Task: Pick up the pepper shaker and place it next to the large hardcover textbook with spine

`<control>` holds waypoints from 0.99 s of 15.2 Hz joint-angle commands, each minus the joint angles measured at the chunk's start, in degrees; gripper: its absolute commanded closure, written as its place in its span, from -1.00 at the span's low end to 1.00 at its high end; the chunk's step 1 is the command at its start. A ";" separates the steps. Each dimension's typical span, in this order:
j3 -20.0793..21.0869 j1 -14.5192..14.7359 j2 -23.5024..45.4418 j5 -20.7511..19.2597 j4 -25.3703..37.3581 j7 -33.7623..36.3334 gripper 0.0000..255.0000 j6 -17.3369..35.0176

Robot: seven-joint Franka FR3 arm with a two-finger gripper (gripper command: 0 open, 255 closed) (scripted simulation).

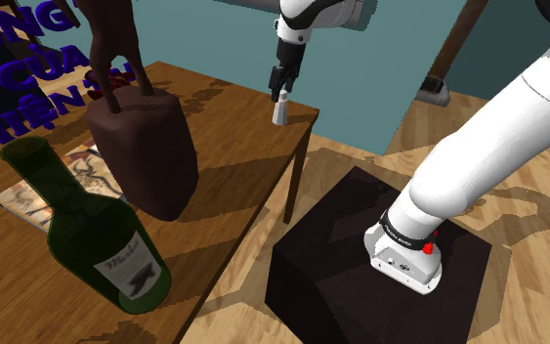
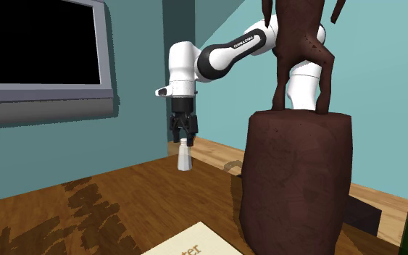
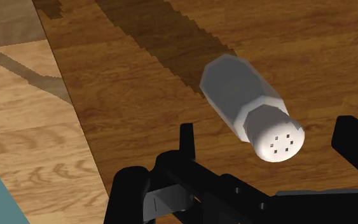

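Note:
The pepper shaker (image 1: 281, 112) is a small pale grey shaker with a holed white cap. It stands upright on the wooden table (image 1: 233, 147), near the corner at the shoulder view's upper middle. My gripper (image 1: 282, 92) hangs straight above it, open, fingertips just over the cap. In the wrist view the shaker (image 3: 250, 105) sits between the two spread fingers (image 3: 187, 137) of the gripper (image 3: 269, 145), touching neither. From the second exterior view the gripper (image 2: 184, 135) hovers over the shaker (image 2: 184, 156). A book (image 1: 43, 195) with a picture cover lies flat at the table's left, partly behind a bottle.
A dark brown block (image 1: 146, 151) carrying an animal figure's legs stands mid-table between shaker and book. A green bottle (image 1: 97, 235) looms close to the shoulder camera. The table edge (image 1: 297, 132) runs right beside the shaker. The dark stand (image 1: 360, 254) sits on the floor.

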 commanded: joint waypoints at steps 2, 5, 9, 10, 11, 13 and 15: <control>0.00 0.00 0.00 0.00 0.00 0.00 1.00 0.00; 0.00 0.00 0.00 0.00 -0.01 0.00 1.00 0.01; 0.00 0.00 0.00 0.00 -0.02 0.00 1.00 0.02; 0.00 0.00 0.00 0.00 -0.01 0.00 1.00 0.01; 0.00 -0.01 -0.26 -0.06 0.51 0.10 1.00 -0.77; 0.00 -0.03 -0.74 -0.18 1.61 0.28 1.00 -2.33; 0.01 -0.05 -1.17 -0.28 2.74 0.47 1.00 -3.89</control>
